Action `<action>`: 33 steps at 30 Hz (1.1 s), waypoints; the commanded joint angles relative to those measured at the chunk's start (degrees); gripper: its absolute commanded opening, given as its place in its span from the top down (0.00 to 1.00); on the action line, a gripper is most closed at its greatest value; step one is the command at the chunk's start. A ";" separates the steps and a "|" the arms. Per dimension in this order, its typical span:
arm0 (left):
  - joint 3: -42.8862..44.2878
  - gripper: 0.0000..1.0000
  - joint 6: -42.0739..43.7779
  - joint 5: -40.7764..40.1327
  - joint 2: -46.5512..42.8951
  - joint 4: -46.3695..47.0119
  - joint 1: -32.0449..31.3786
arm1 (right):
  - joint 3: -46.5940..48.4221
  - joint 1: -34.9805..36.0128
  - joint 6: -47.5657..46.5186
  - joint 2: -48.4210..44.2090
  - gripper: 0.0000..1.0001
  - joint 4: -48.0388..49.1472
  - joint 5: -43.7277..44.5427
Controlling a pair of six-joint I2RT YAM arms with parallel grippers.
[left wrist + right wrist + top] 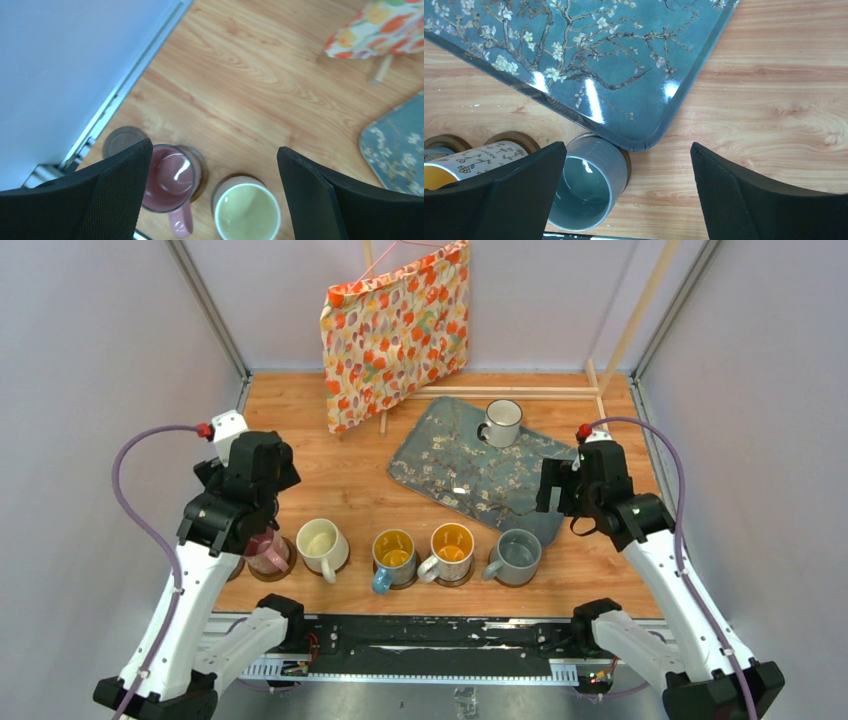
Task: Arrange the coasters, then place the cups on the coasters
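Note:
Five cups stand in a row near the front edge, each on a dark coaster: pink (268,551), cream (320,540), blue-handled (394,553), white with yellow inside (452,544) and grey (518,555). A white cup with a dark rim (502,422) stands on the tray (450,475). My left gripper (215,195) hovers open above the pink cup (167,182) and cream cup (247,212). A bare coaster (122,140) lies left of the pink cup. My right gripper (629,195) hangs open over the grey cup (584,187) and the tray's corner (644,140), holding nothing.
A floral fabric bag (395,330) hangs from a wooden frame at the back. The blue-grey floral tray's near corner overlaps the grey cup's coaster (625,162). White walls close in left, right and back. A black rail (430,645) runs along the front edge.

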 commanded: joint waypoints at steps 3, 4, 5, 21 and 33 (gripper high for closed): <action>-0.44 0.00 11.81 20.13 5.97 18.44 0.13 | 1.15 0.98 -0.68 1.04 0.00 -1.06 4.02; -0.77 0.00 12.50 22.96 7.00 20.70 -0.11 | 1.32 1.03 -0.64 1.14 0.00 -1.11 4.56; -0.87 0.00 12.76 25.08 8.23 22.87 -0.59 | 1.48 1.06 -0.60 1.17 0.00 -1.18 5.17; 13.25 0.00 22.22 48.00 40.05 42.59 -15.57 | 4.66 0.89 0.59 0.61 0.00 -3.00 9.43; 30.66 0.00 30.99 52.74 62.43 42.34 -21.89 | 5.62 0.85 0.42 -4.19 0.00 -5.43 12.29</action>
